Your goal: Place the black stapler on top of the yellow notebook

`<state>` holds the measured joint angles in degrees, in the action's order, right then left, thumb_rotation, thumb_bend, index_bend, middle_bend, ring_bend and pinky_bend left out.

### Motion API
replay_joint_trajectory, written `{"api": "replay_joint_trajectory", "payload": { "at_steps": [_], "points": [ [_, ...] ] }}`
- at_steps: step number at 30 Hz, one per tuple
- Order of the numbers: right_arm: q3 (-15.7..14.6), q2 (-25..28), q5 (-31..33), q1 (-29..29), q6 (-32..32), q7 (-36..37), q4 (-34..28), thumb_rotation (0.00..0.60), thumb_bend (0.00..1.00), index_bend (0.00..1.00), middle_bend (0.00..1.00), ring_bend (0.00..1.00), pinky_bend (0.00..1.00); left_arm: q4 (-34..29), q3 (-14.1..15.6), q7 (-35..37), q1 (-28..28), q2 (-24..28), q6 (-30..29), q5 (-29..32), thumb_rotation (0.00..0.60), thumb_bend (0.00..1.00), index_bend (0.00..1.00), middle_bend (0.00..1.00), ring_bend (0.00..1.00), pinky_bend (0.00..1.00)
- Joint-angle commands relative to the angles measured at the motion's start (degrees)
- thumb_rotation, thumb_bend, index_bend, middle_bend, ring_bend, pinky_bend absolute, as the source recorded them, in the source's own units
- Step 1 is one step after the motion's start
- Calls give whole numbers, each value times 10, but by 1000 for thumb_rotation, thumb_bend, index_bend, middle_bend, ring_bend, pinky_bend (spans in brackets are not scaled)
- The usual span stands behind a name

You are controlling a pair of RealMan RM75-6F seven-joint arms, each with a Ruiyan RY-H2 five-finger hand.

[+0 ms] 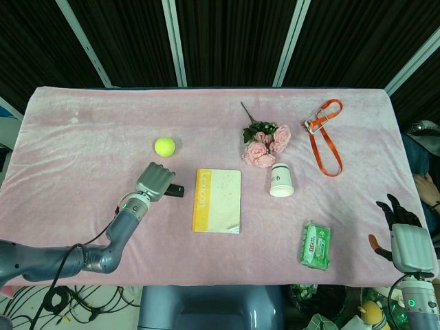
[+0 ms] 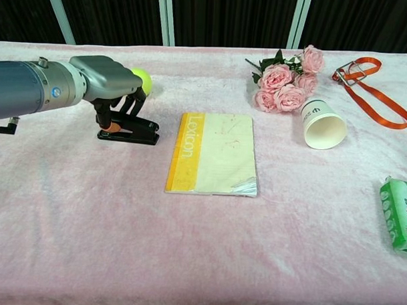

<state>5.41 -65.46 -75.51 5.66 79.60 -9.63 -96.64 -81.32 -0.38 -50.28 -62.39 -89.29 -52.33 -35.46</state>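
The black stapler [image 2: 136,129] lies flat on the pink cloth, just left of the yellow notebook [image 2: 213,154]. My left hand [image 2: 111,86] sits over the stapler's left end, with fingers curled down behind it and the thumb at its front, gripping it. In the head view only the stapler's right tip [image 1: 178,191] shows past my left hand [image 1: 155,181], a short gap from the notebook [image 1: 218,201]. My right hand [image 1: 402,234] hovers over the table's near right corner, fingers spread and holding nothing.
A yellow-green ball [image 1: 164,145] lies just beyond the left hand. Pink flowers [image 1: 265,145], a paper cup on its side [image 1: 281,179], an orange strap with a clip [image 1: 324,137] and a green packet [image 1: 315,245] lie to the right of the notebook.
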Motion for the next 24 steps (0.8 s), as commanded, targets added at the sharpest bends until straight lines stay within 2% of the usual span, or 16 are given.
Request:
{"api": "replay_joint_trajectory", "payload": {
  "at_steps": [1,24],
  "points": [
    [0,0,0,0,0,1,0,600,232,198,65,189,213,1,0,0,0,-1,0,0,600,400,483,532,410,570],
    [0,0,2,0,0,-1,-1,600,231,198,65,189,213,-4,-9,-6,-1,3,-8,-2,600,399,492,533,411,571]
  ]
}}
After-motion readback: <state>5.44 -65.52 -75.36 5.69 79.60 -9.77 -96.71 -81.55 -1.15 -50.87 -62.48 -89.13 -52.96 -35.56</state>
